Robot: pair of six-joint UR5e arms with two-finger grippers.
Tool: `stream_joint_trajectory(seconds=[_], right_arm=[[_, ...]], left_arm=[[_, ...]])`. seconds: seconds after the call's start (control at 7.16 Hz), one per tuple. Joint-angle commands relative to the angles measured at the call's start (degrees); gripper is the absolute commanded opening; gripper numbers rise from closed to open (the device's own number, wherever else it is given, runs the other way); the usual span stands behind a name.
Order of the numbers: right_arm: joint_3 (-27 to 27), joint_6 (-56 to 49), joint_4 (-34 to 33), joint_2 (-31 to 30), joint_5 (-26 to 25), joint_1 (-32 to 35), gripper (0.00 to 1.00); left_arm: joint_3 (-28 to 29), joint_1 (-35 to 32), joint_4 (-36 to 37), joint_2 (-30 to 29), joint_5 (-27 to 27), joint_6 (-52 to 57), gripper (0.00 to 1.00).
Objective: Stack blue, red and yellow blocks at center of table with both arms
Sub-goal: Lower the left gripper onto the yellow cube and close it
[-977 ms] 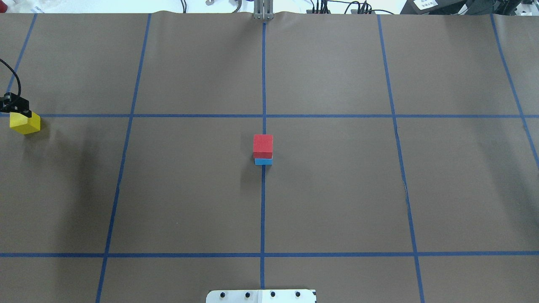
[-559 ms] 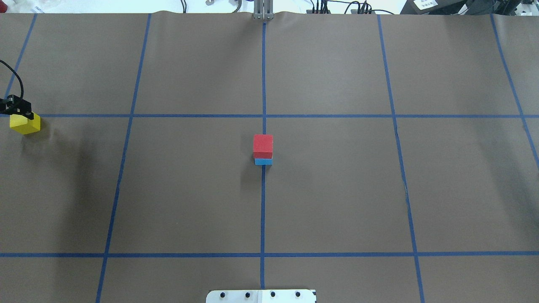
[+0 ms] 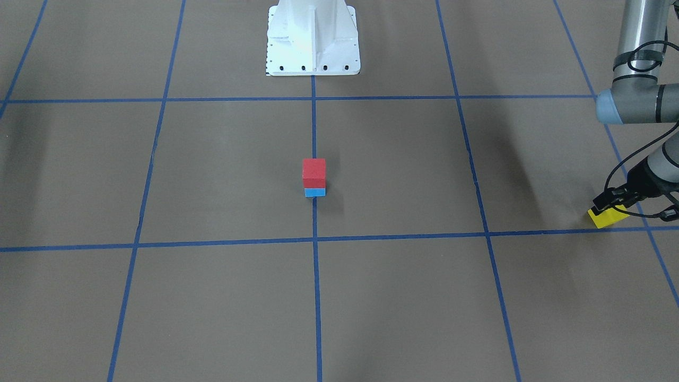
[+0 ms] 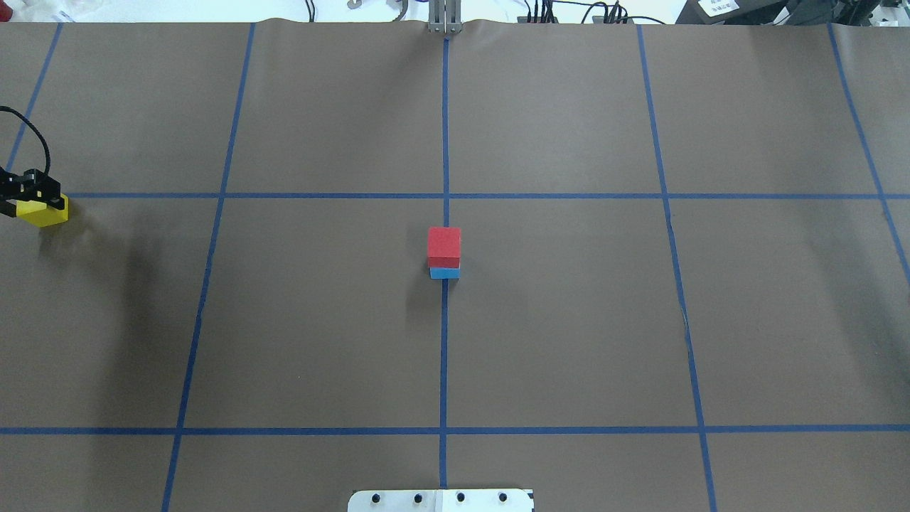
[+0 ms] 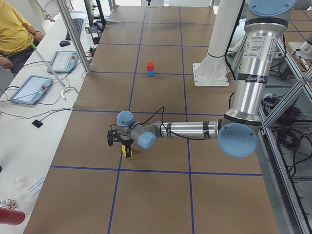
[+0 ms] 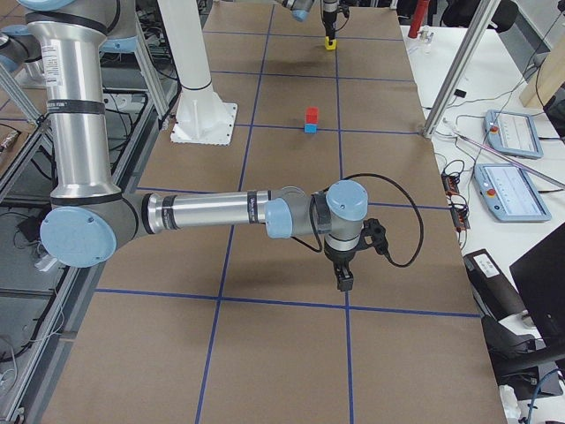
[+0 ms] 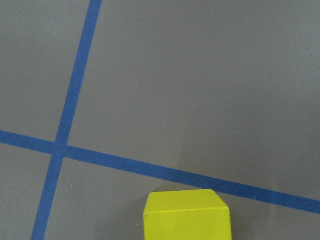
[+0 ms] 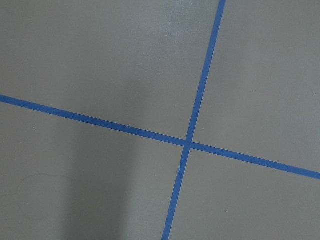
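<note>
Black fingers of the left gripper stand over the yellow block and hide its top from overhead. The left side view shows them straddling it low on the table. Whether they press on the cube or stand slack about it I cannot tell. The left wrist camera catches only the block's upper face and one side, just short of a blue tape line. No finger shows there.

From the overhead camera, the yellow cube sits far out at nine o'clock from the stack, at the view's very edge, just below a grid crossing. The red block rests squarely on the blue block on the centre line. The white pedestal is at six o'clock from them.

Only the right side view clearly shows the right gripper. It points down over a tape crossing, well apart from every block, and I cannot tell whether it is open or closed. Its wrist camera sees bare table and crossed tape.
</note>
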Motion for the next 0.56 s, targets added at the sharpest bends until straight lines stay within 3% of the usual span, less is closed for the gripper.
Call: stream_joint_trajectory(seconds=[0.0, 0.42], right_arm=[[0.0, 0.0, 0.0, 0.1, 0.0, 0.0, 1.0], [0.0, 0.0, 0.0, 0.1, 0.1, 0.0, 1.0]], left_arm=[[0.0, 0.4, -1.0, 0.0, -0.1, 0.5, 0.0], [-9.7, 0.3, -0.8, -0.4, -0.8, 0.1, 0.0]])
